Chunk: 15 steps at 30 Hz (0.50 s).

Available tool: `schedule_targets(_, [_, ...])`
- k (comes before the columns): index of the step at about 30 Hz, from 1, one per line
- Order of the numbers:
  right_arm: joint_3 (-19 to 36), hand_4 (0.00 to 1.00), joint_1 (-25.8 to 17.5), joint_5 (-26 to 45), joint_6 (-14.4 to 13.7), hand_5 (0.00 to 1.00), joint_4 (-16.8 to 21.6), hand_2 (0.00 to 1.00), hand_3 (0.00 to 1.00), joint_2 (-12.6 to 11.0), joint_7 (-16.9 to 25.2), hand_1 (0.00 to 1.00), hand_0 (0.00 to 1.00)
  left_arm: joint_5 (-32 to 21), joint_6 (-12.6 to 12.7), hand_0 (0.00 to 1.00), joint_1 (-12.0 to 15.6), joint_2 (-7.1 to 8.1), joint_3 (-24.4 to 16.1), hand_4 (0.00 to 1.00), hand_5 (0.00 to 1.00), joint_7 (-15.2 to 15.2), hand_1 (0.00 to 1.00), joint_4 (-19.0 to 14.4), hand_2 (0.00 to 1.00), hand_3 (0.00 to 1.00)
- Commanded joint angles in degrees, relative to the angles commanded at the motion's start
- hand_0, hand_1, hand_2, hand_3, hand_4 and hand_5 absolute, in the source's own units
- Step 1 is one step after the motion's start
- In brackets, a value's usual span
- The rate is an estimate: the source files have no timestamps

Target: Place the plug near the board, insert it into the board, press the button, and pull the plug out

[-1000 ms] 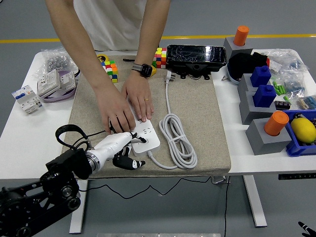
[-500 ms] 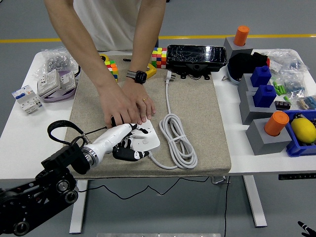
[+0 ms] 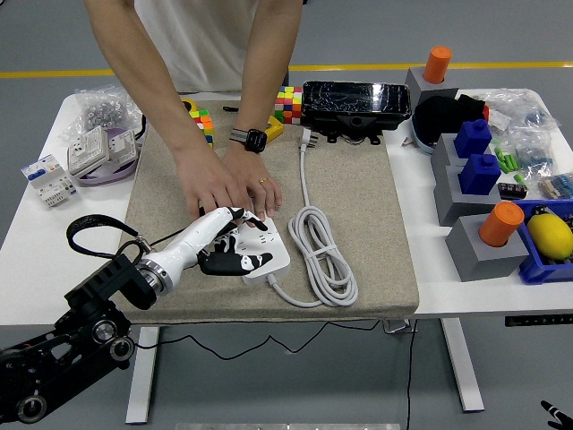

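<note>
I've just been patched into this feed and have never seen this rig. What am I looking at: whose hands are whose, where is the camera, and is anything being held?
The one camera sits high on the robot and looks down over a white table. The black arm from the lower left is the robot's; its white left hand lies over a white power strip on a beige mat, fingers curled at the strip; whether it grips a plug is hidden. The bare hands belong to a person at the far side, pressing on the strip's far end. The strip's cord lies coiled beside it. Coloured blocks and boxes sit around the mat. No right arm shows.
</note>
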Motion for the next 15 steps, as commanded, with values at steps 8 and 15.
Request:
schedule_targets(8, [-0.1, 0.973, -0.1, 0.0, 0.0, 0.494, 0.0, 0.676, 0.604, 0.0, 0.0, 0.662, 0.569, 0.1, -0.4, 0.085, 0.1, 0.00, 0.2, 0.802, 0.336, 0.6, 0.077, 0.1, 0.145, 0.644])
schedule_targets(15, [0.0, 0.972, -0.1, 0.0, 0.0, 0.494, 0.0, 0.676, 0.604, 0.0, 0.0, 0.663, 0.569, 0.1, -0.4, 0.089, 0.0, -0.09, 0.4, 0.800, 0.346, 0.7, 0.079, 0.3, 0.147, 0.649])
